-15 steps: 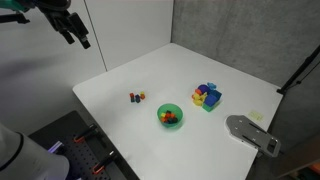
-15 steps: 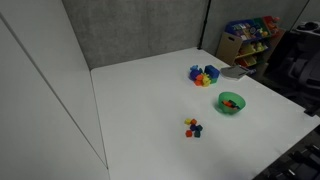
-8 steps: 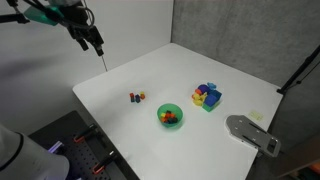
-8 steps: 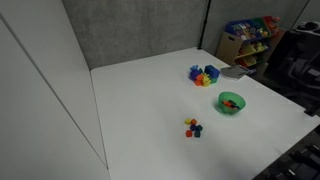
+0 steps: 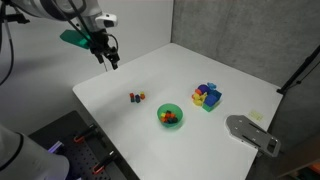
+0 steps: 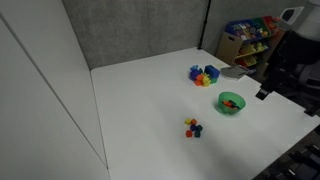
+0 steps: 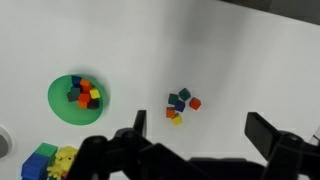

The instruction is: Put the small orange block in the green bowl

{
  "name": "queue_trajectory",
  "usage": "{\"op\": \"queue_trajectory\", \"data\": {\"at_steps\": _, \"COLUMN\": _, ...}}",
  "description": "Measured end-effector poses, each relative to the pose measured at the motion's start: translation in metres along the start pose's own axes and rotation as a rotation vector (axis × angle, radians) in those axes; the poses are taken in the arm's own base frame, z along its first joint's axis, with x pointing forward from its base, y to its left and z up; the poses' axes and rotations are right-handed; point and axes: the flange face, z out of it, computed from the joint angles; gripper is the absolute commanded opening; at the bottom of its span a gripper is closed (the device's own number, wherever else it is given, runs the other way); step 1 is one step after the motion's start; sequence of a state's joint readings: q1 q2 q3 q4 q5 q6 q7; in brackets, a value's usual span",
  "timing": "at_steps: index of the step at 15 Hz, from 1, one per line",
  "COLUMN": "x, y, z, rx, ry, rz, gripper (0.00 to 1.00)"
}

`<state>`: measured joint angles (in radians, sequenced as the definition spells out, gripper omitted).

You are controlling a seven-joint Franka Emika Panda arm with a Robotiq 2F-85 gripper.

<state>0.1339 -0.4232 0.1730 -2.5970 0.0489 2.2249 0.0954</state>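
Several tiny blocks lie in a loose cluster on the white table [image 5: 230, 75]. In the wrist view an orange-red cube [image 7: 195, 103] is at the cluster's right edge and a paler orange one [image 7: 170, 113] at its left, beside yellow, blue and teal cubes. The cluster shows in both exterior views [image 5: 136, 97] [image 6: 192, 127], small, but some of the colours can be told apart. The green bowl [image 5: 170, 115] [image 6: 231, 102] [image 7: 60, 100] holds several coloured blocks. My gripper [image 5: 108, 56] [image 7: 200, 128] is open and empty, high above the table, well apart from blocks and bowl.
A blue-yellow-red cluster of toy blocks [image 5: 206, 96] [image 6: 204, 75] [image 7: 50, 160] stands beyond the bowl. A grey flat object [image 5: 252, 134] lies at the table's corner. A shelf of toys [image 6: 250, 38] stands behind the table.
My arm has swung in over the table's edge, and the gripper has come down towards the table. The arm now shows at the right edge of an exterior view. Blocks and bowl have not moved.
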Motion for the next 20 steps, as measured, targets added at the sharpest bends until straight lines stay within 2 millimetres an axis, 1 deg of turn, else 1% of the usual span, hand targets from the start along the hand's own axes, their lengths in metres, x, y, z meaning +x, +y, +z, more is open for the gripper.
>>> {"op": "queue_trajectory", "data": {"at_steps": 5, "x": 0.029, "y": 0.002, "z": 0.071, "rx": 0.032, "ry": -0.027, "rz": -0.041, "gripper": 1.00}}
{"op": "queue_trajectory", "data": {"at_steps": 7, "x": 0.044, "y": 0.005, "z": 0.095, "rx": 0.045, "ry": -0.037, "rz": -0.066, "gripper": 1.00}}
{"op": "queue_trajectory", "data": {"at_steps": 10, "x": 0.067, "y": 0.012, "z": 0.126, "rx": 0.061, "ry": -0.058, "rz": -0.076, "gripper": 1.00}}
{"op": "queue_trajectory", "data": {"at_steps": 12, "x": 0.080, "y": 0.012, "z": 0.142, "rx": 0.069, "ry": -0.060, "rz": -0.099, "gripper": 1.00}}
{"op": "queue_trajectory", "data": {"at_steps": 14, "x": 0.090, "y": 0.008, "z": 0.154, "rx": 0.070, "ry": -0.049, "rz": -0.136, "gripper": 1.00}}
{"op": "queue_trajectory", "data": {"at_steps": 20, "x": 0.108, "y": -0.011, "z": 0.190, "rx": 0.038, "ry": -0.053, "rz": -0.297, "gripper": 1.00}}
